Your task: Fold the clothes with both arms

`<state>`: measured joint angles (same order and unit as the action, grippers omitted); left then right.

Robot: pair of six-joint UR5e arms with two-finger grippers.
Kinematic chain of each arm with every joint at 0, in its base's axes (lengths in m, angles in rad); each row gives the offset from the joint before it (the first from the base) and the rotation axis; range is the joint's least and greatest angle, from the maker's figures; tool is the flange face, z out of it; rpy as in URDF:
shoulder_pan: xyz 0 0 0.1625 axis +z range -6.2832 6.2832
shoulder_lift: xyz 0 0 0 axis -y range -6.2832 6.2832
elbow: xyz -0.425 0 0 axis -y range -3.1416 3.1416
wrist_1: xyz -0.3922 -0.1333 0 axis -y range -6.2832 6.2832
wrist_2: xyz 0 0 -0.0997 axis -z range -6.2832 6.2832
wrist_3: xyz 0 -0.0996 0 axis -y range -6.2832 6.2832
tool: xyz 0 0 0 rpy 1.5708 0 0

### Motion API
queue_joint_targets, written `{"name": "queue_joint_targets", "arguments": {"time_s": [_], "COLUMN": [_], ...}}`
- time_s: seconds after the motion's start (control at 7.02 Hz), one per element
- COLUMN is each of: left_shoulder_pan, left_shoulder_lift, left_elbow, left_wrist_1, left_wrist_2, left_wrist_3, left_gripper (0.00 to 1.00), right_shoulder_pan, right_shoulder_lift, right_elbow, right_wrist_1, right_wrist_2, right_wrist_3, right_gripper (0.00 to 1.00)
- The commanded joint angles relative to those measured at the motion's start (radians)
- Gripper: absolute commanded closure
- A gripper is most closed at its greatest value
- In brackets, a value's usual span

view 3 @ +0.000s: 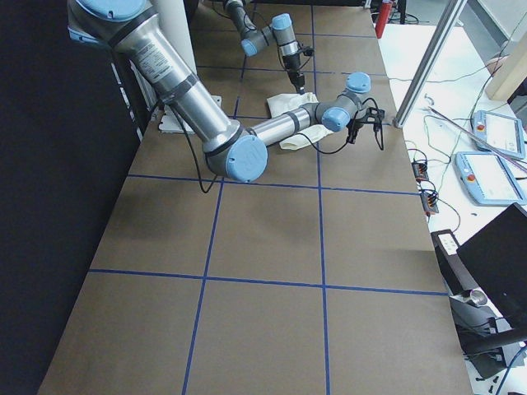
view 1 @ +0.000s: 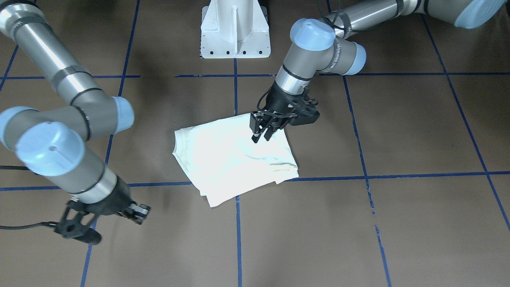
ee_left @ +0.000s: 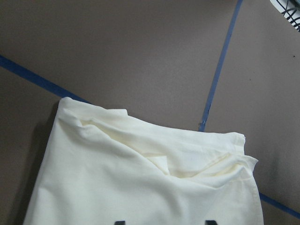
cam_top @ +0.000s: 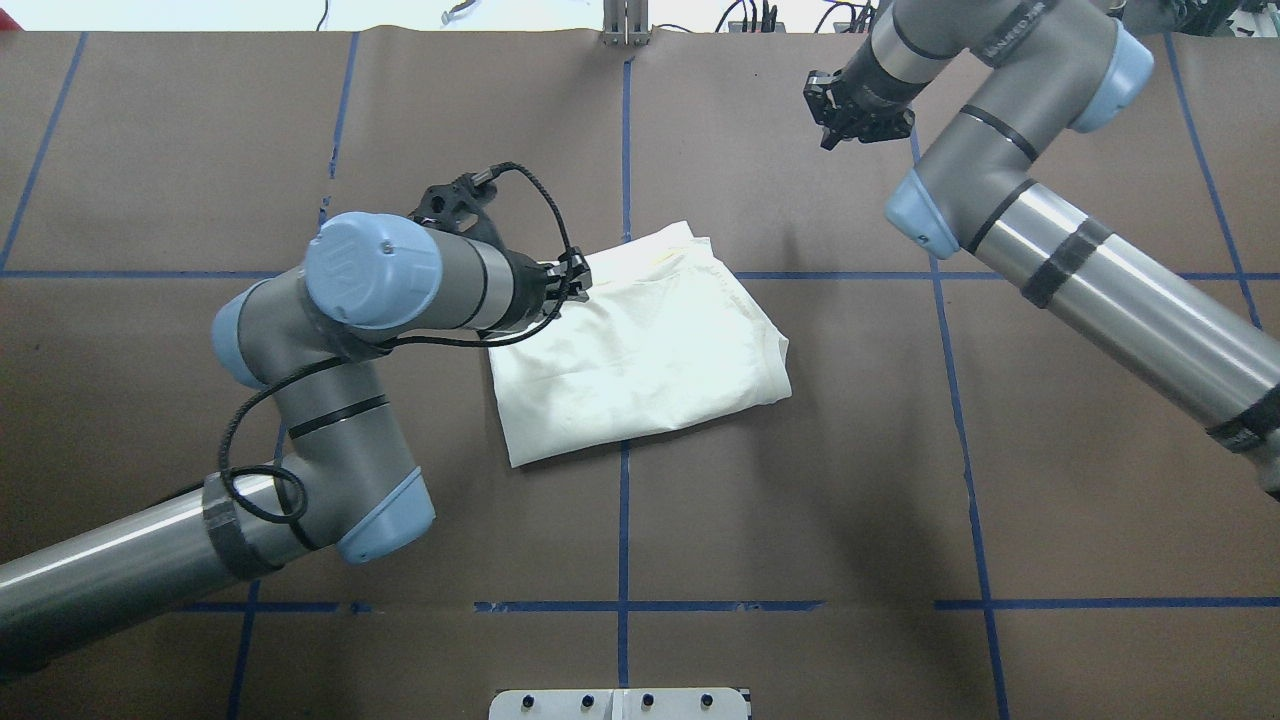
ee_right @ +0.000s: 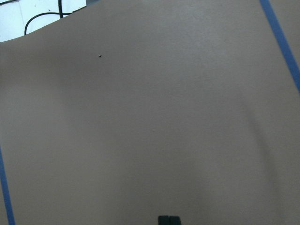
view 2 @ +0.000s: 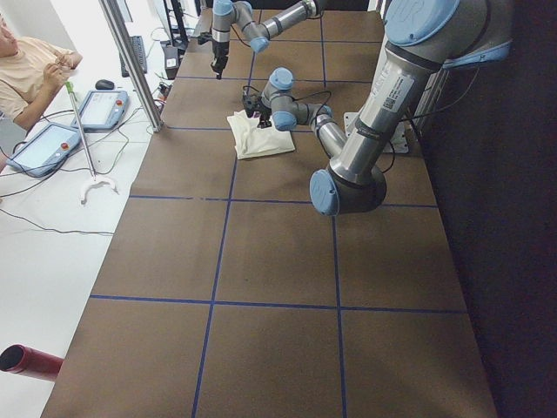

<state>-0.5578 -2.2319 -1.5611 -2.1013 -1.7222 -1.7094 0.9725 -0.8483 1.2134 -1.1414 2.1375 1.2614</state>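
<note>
Black two-finger left gripper (view 1: 263, 133), on a silver-grey arm with light blue joint caps: jaws apart, grasping nothing, poised low over the edge of the cream-white folded T-shirt (cam_top: 650, 350) on that arm's side. Its wrist view shows two dark fingertips (ee_left: 119, 222) spread wide above rumpled, overlapping layers; whether they touch cloth I cannot tell. The T-shirt lies plain side up, a compact packet mid-table, over a crossing of the blue tape lines (cam_top: 624, 520) on the brown paper-covered table (cam_top: 800, 500). Judgement: folding looks far along, and the step in hand is taking or tidying that rumpled edge. To do it well, come straight down, catch every layer rather than only the top one, close firmly, lift little, and carry the edge in line with the packet's side so the lower folds are not dragged open. Black right gripper (cam_top: 838, 122): clenched on nothing, tips together in its wrist view, over brown surface well apart from the shirt, toward the far edge; it would have to come in to pin the opposite side. Around: a white pedestal base (view 1: 235, 32) on the robot's side, apart from the cloth; a seated person (view 2: 26, 70) beyond the far edge beside grey-blue control tablets (view 2: 96, 109). Possible snag: the left arm's looped black cable (cam_top: 540, 200) hangs near the shirt.
</note>
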Motion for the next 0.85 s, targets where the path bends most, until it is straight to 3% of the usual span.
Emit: {"name": "queue_joint_targets", "arguments": {"time_s": [0.0, 0.28, 0.71], "left_shoulder_pan": [0.010, 0.019, 0.013], "left_shoulder_lift": [-0.104, -0.194, -0.204], "left_elbow": [0.163, 0.296, 0.343], "left_wrist_1": [0.041, 0.059, 0.061], "left_wrist_2": [0.001, 0.001, 0.013], "left_wrist_3": [0.100, 0.209, 0.311], "left_gripper": [1.00, 1.00, 1.00], "right_shoulder_pan": [0.023, 0.028, 0.026], "right_shoulder_lift": [-0.075, -0.097, -0.097], "right_elbow": [0.075, 0.092, 0.091], "right_wrist_1": [0.000, 0.002, 0.002], "right_wrist_2": [0.025, 0.027, 0.027], "right_wrist_3": [-0.022, -0.023, -0.023], "right_gripper": [1.00, 1.00, 1.00]}}
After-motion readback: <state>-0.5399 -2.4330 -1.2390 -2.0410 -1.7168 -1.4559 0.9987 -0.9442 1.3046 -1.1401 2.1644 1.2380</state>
